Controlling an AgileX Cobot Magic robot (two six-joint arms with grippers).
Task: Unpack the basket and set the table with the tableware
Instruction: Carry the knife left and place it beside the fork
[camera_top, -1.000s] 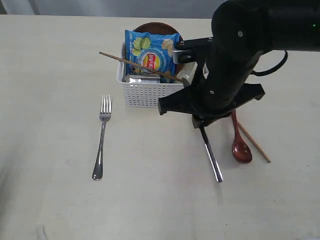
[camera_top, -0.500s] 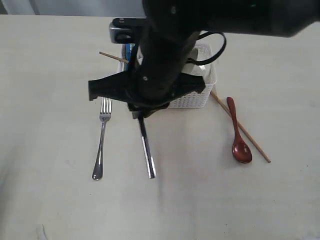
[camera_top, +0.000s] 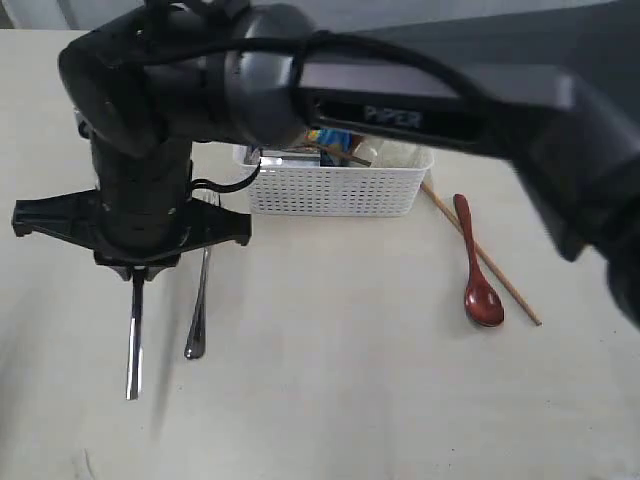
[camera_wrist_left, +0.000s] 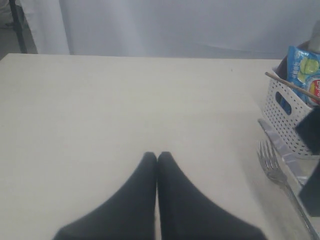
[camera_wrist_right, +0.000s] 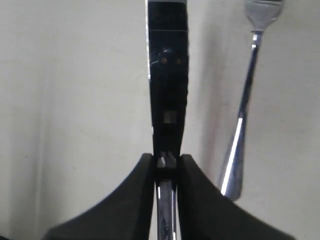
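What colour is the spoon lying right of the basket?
The spoon is glossy reddish-brown; the exterior view shows it best.

right fingers: clamp knife, left of fork | spoon, chopstick: right of basket

Polished steel knife, polished steel fork, glossy reddish wooden spoon, white plastic basket, matt table
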